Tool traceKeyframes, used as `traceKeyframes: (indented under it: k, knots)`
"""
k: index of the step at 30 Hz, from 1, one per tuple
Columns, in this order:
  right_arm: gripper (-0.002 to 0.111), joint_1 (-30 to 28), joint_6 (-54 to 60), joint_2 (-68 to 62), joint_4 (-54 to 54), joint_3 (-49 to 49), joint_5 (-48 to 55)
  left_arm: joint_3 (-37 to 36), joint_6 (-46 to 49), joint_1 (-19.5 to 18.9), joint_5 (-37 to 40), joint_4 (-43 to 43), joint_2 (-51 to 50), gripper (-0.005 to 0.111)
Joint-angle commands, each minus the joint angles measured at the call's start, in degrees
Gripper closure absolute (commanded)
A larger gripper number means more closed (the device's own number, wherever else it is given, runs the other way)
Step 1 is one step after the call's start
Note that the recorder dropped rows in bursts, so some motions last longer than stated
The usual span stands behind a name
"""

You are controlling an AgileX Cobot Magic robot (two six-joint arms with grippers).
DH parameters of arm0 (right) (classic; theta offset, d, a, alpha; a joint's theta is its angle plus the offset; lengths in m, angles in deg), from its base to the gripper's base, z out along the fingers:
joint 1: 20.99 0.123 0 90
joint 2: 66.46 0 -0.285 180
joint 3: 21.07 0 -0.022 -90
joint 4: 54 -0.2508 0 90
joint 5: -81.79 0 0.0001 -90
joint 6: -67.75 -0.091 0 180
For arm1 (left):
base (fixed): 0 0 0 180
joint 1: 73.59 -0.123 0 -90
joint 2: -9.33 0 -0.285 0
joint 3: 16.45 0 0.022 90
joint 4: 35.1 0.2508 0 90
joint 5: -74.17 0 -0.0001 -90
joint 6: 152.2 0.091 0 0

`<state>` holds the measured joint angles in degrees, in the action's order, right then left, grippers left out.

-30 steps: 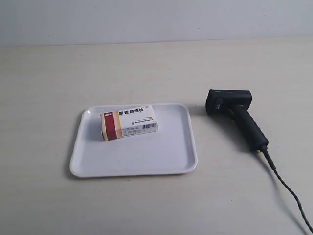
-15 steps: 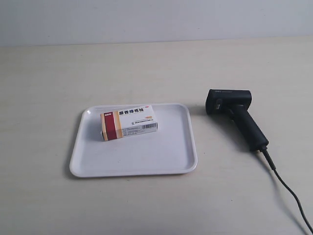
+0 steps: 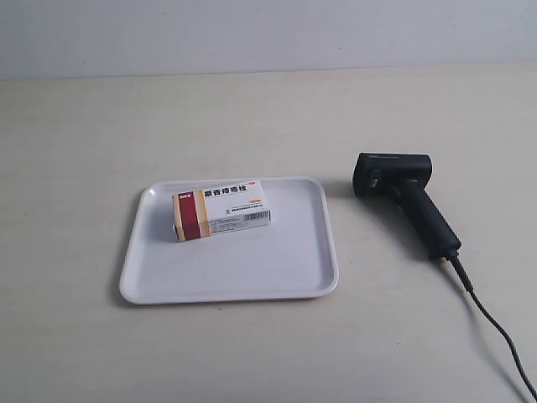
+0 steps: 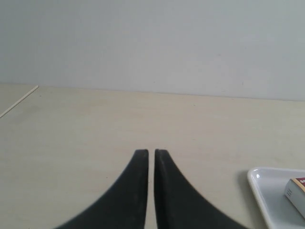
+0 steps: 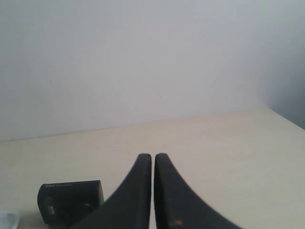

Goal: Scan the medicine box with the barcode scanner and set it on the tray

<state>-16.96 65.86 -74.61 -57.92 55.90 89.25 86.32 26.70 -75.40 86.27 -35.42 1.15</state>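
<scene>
The medicine box (image 3: pixel 221 210), white with a dark red and tan band, lies flat on the white tray (image 3: pixel 285 260) in its upper left part. To the tray's right the black barcode scanner (image 3: pixel 405 198) lies on the table, head toward the tray, its thin cable (image 3: pixel 495 332) trailing to the lower right. No arm shows in the exterior view. My left gripper (image 4: pixel 151 152) is shut and empty over bare table, with the tray corner (image 4: pixel 259 183) and an end of the box (image 4: pixel 295 191) off to one side. My right gripper (image 5: pixel 153 156) is shut and empty, the scanner head (image 5: pixel 70 200) beside it.
The pale wooden table (image 3: pixel 268 117) runs back to a plain light wall (image 3: pixel 268 34). A table edge (image 4: pixel 19 101) shows in the left wrist view.
</scene>
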Motion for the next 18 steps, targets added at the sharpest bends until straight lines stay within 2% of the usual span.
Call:
traceKeyframes:
  k: [1,18]
  knots:
    - [0.105,-1.00,0.41,0.36,-0.10,0.25,2.47,0.01,-0.46,0.08,-0.21,-0.06,0.39,0.099]
    - [0.105,-1.00,0.41,0.36,-0.20,0.25,2.46,0.01,-0.46,0.08,-0.21,-0.06,0.39,0.099]
